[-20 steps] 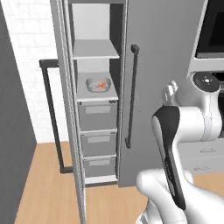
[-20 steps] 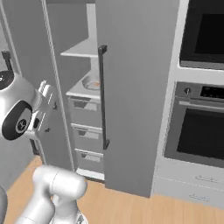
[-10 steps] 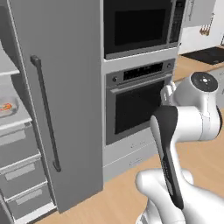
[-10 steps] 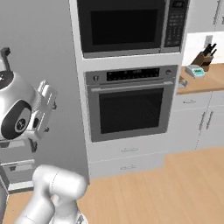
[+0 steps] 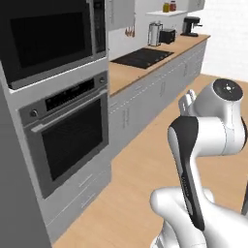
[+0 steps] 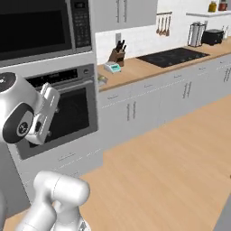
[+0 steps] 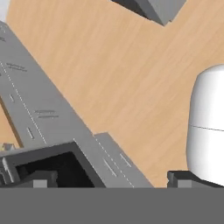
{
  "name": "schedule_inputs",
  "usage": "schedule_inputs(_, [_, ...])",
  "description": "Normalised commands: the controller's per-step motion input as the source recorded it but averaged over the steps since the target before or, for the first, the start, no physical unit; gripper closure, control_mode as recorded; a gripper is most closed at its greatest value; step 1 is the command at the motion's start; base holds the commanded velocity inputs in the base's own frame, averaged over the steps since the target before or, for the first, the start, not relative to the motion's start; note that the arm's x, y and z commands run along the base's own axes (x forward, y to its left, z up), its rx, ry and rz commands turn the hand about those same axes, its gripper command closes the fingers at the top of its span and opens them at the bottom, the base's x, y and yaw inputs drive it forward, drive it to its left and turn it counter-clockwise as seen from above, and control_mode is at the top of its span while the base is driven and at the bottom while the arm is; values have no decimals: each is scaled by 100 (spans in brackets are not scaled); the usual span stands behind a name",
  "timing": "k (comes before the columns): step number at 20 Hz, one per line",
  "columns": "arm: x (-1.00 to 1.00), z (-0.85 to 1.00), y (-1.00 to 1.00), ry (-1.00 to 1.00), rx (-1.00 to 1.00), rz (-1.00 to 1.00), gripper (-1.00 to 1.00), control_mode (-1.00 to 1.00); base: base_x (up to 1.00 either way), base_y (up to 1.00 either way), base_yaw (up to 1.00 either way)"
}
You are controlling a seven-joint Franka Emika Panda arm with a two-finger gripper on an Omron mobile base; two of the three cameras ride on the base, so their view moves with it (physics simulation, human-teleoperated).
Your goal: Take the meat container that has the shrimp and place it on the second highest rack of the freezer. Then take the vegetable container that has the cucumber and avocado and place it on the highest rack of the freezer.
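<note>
**Fingers spread wide and empty over a kitchen floor**

The two dark fingers (image 7: 40, 178) are seen at the bottom of the hand view, set far apart, with nothing held between them. The gripper (image 7: 113, 180) is pointed down at a wooden floor (image 7: 131, 74), with a row of grey cabinets (image 7: 39, 113) running diagonally across the left of that view.

In the left base view, the white arm (image 5: 203, 145) is seen rising from the lower right, folded at its elbow. A built-in oven (image 5: 68, 135) with a dark glass door is set in a grey wall unit on the left, and a microwave (image 5: 48, 36) is mounted above it. To the right of the oven, a wooden counter (image 5: 145, 68) is carried on grey cabinets and runs away to the far wall. A black hob (image 5: 143, 57) is set into the counter, and a paper towel holder (image 5: 155, 33) and a toaster (image 5: 167, 35) are placed beyond it.

In the right base view, a knife block (image 6: 118, 54) is seen standing on the near end of the counter, beside the oven.

The meat container and the freezer cannot be located in these views; where they stand cannot be told.
</note>
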Motion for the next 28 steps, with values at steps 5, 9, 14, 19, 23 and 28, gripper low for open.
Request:
schedule_inputs(5, [0, 0, 0, 0, 0, 0, -100, 100, 48, -50, -59])
schedule_inputs(9, [0, 0, 0, 0, 0, 0, -100, 100, 87, -9, -35])
schedule_inputs(14, [0, 0, 0, 0, 0, 0, -100, 100, 100, 20, -11])
schedule_inputs(19, [0, 0, 0, 0, 0, 0, -100, 100, 100, 26, -12])
schedule_inputs(23, [0, 0, 0, 0, 0, 0, -100, 100, 100, 6, -10])
schedule_inputs(28, [0, 0, 0, 0, 0, 0, -100, 100, 100, 0, -6])
